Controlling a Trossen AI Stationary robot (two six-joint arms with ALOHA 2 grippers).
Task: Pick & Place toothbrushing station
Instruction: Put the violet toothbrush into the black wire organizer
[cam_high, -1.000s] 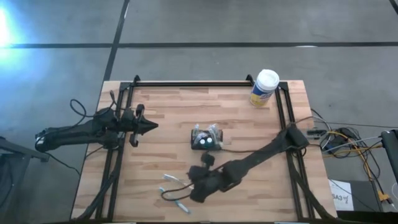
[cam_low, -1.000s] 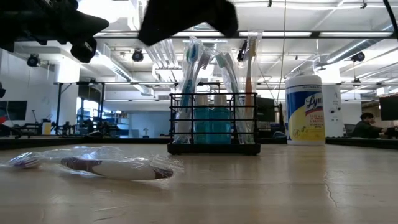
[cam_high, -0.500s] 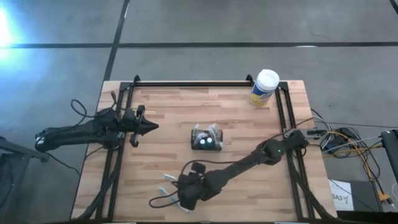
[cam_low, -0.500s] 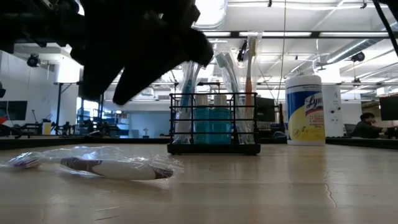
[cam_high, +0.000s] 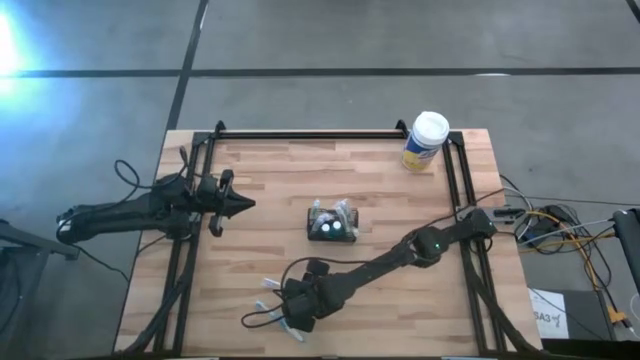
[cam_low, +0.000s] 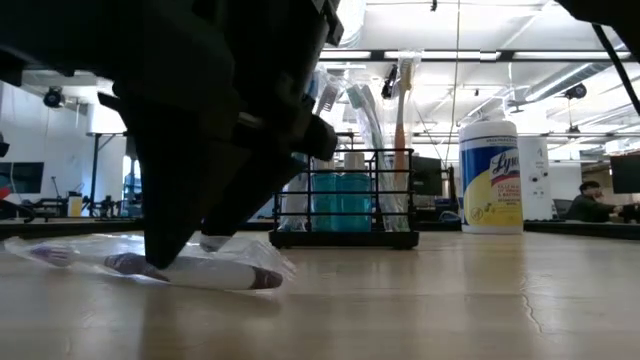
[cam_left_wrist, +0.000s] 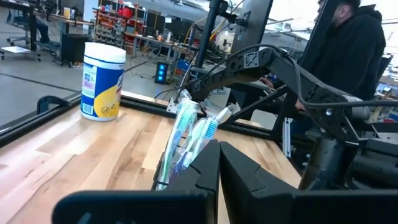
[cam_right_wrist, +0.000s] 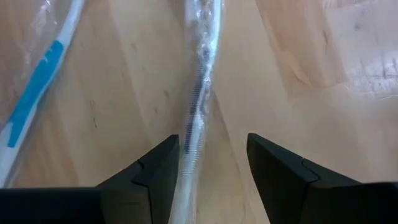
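The toothbrushing station (cam_high: 332, 222), a small black wire holder with toothbrushes standing in it, stands on its base at the table's middle and also shows in the low view (cam_low: 345, 200). My right gripper (cam_high: 286, 314) is at the near left, pointing steeply down. It is open, one finger on each side of a plastic-wrapped toothbrush (cam_right_wrist: 200, 81) that lies flat on the table. A blue-and-white toothbrush (cam_right_wrist: 34, 93) lies beside it. My left gripper (cam_high: 243, 203) hangs shut and level at the table's left, clear of everything. My right gripper comes from above, slanting down, its open fingers (cam_right_wrist: 158, 171) straddling the wrapped toothbrush's shaft (cam_right_wrist: 194, 124) and lying across it. One finger overlaps the clear wrap's edge. Whether it touches the wrap, I cannot tell. The toothbrush lies flat on the table.
A yellow canister (cam_high: 425, 142) with a white cap stands at the far right corner. Black frame rails (cam_high: 300, 133) run along the table's far, left and right sides. The other loose wrapped toothbrush lies near the front edge. A person (cam_left_wrist: 348, 37) stands beyond the table.
My right gripper has moved only slightly sideways. It has come down steeply onto the wrapped toothbrushes and tipped further downward. The station has stayed where it was.
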